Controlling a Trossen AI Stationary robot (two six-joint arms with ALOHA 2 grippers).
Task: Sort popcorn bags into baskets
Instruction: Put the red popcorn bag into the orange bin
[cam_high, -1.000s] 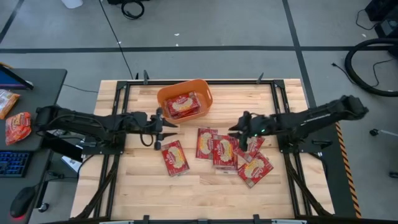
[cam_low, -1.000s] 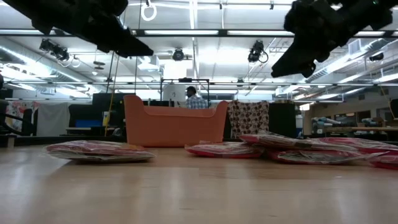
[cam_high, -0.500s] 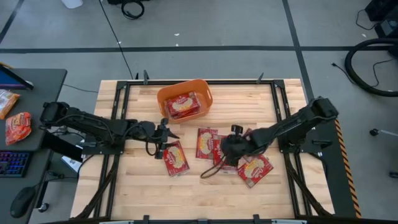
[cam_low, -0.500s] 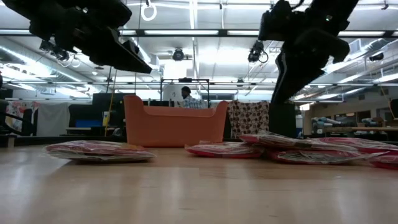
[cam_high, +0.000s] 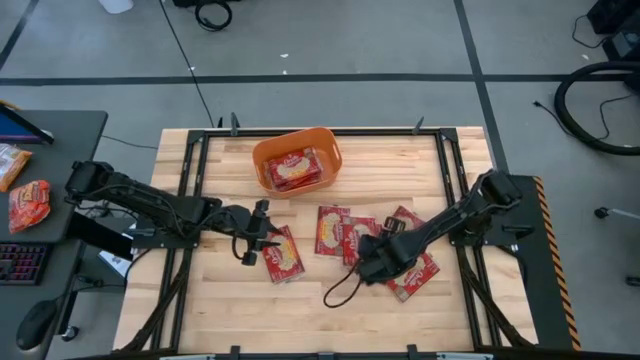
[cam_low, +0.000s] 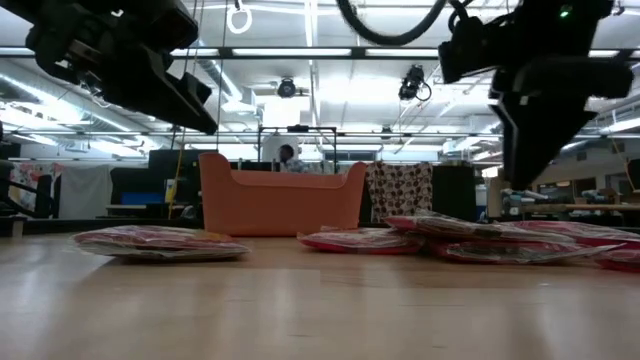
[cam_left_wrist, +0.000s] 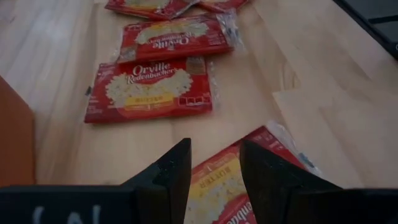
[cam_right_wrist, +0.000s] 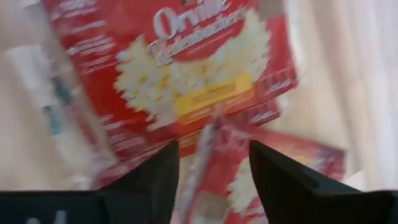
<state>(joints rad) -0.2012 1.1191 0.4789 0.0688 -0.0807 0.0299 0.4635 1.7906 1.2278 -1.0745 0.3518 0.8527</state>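
An orange basket stands at the table's far middle with a stack of red popcorn bags in it. One bag lies flat and alone left of centre. Several more bags lie overlapping at the centre right. My left gripper is open and hovers above the lone bag's left end. My right gripper is open and points down over the overlapping bags. In the low view both arms hang above the table, with the basket behind the bags.
A dark cable loop hangs from my right arm over the table's near middle. Black frame rails run along the table's left and right sides. A red packet and an orange-and-white one lie on a side desk at the left. A person stands far behind the basket.
My right gripper has swung from the table's right toward its near edge and the overlapping bags, tipping to point down and coming lower. My left gripper has gone a little toward the near edge, over the lone bag. The bags have not moved.
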